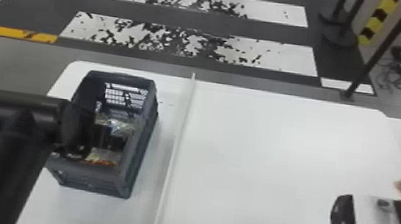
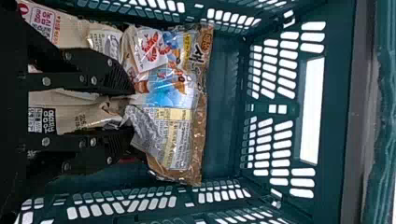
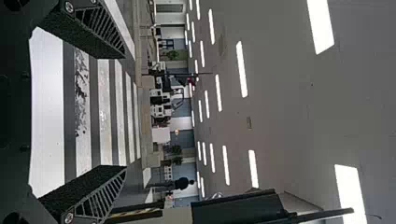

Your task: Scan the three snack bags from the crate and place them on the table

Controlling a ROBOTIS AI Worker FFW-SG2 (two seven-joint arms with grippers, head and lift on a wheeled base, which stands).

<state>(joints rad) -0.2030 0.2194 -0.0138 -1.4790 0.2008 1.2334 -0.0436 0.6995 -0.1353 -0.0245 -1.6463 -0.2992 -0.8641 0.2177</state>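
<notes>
You have the white table [image 1: 261, 147] below your right gripper [image 1: 373, 202], whose fingers are spread. The crate [image 1: 90, 180] surrounds your left gripper [image 1: 109, 138], its fingers also apart, with snack bags [image 2: 173, 93] between and just beyond its fingertips.

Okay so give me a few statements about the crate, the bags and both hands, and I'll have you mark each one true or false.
1. The crate stands on the table. True.
2. A partly blue snack bag lies in the crate. True.
3. The left hand is inside the crate. True.
4. The right hand is gripping a snack bag. False: the right hand is open, with nothing between its fingers.
5. The crate is on the robot's right. False: it is on the left.
</notes>
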